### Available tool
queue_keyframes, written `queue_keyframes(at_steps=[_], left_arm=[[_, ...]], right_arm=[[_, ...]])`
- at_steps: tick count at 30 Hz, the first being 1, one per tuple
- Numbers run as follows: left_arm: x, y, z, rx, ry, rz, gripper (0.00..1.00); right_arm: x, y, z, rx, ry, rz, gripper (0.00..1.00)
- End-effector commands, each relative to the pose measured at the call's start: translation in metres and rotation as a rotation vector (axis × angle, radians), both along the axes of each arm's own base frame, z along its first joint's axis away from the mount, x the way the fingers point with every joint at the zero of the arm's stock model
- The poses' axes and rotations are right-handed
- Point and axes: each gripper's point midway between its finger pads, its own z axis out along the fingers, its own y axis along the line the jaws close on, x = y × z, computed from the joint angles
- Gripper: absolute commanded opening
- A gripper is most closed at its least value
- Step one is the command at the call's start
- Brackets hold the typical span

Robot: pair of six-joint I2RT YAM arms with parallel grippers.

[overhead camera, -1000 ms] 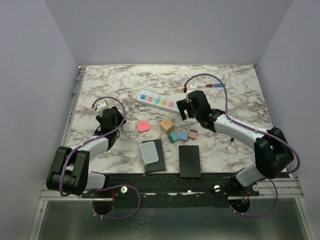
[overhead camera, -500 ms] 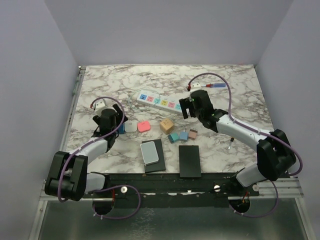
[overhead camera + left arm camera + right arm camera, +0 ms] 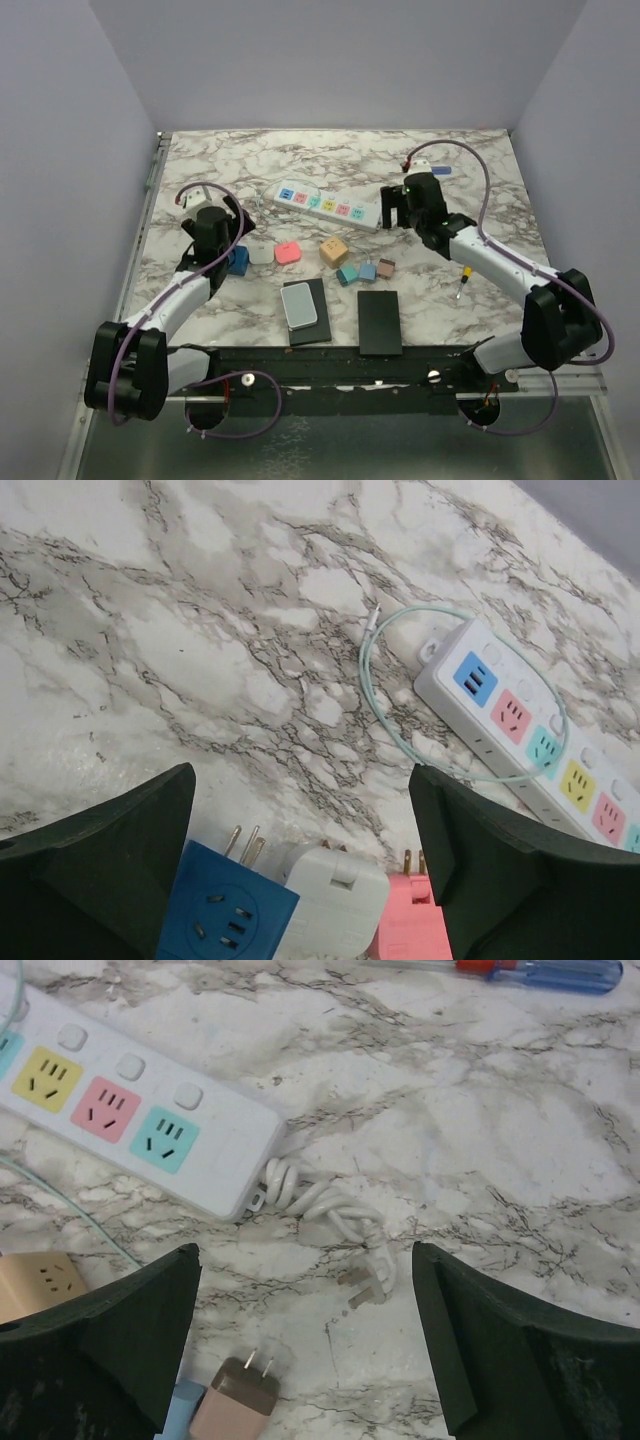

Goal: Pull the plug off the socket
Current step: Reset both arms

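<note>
blue square plastic plug (image 3: 226, 912) lies loose on the marble desk (image 3: 150, 640), prongs bare, right by the spread left hand (image 3: 300, 785), which pinches nothing. farther back, the long white plastic socket strip (image 3: 328, 205) runs left to right across mid-desk, its visible outlets empty, so the pull looks done. the right hand (image 3: 305, 1255), also spread and empty, hovers at the strip's corded right end, nearer than the left hand; the strip stretches leftward from it.

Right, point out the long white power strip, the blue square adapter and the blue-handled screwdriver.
long white power strip (image 3: 327, 206), top view, middle of outlet row.
blue square adapter (image 3: 228, 912), left wrist view, socket face.
blue-handled screwdriver (image 3: 560, 972), right wrist view, blue handle.
</note>
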Motion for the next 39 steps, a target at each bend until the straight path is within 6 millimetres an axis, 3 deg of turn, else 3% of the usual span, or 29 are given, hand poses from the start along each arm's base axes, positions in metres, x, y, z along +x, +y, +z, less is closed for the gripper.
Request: queue_keyframes(at_steps=[1, 5, 9, 13, 16, 20, 23, 26, 29, 34, 39], left_arm=[[0.005, -0.006, 0.032, 0.051, 0.021, -0.072, 0.92], [0.003, -0.001, 0.058, 0.108, 0.011, -0.082, 0.99], [0.001, 0.008, 0.095, 0.173, 0.025, -0.072, 0.99], [0.004, 0.021, 0.141, 0.234, 0.013, -0.017, 0.99], [0.005, 0.020, 0.177, 0.248, -0.049, -0.031, 0.99], [0.001, 0.020, 0.208, 0.274, -0.118, -0.044, 0.99], [-0.005, 0.026, 0.208, 0.300, -0.150, -0.017, 0.99], [-0.013, 0.033, 0.185, 0.313, -0.154, 0.010, 0.99], [-0.020, 0.034, 0.157, 0.312, -0.139, 0.007, 0.99], [-0.030, 0.033, 0.164, 0.330, -0.183, -0.020, 0.99], [-0.036, 0.030, 0.170, 0.312, -0.228, -0.036, 0.99]], right_arm=[[0.000, -0.027, 0.021, 0.147, 0.006, -0.089, 0.92], [-0.003, -0.067, 0.032, 0.212, 0.005, -0.193, 0.92], [-0.010, -0.094, 0.061, 0.213, -0.046, -0.261, 0.94], [-0.018, -0.102, 0.100, 0.230, -0.116, -0.261, 0.94], [-0.027, -0.105, 0.135, 0.253, -0.217, -0.251, 0.94], [-0.038, -0.112, 0.164, 0.258, -0.362, -0.235, 0.95], [-0.048, -0.106, 0.174, 0.270, -0.451, -0.168, 0.94], [-0.059, -0.103, 0.181, 0.286, -0.547, -0.115, 0.94], [-0.064, -0.110, 0.174, 0.270, -0.596, -0.135, 0.94], [-0.066, -0.121, 0.153, 0.237, -0.567, -0.196, 0.94], [-0.067, -0.122, 0.154, 0.241, -0.569, -0.202, 0.94]])
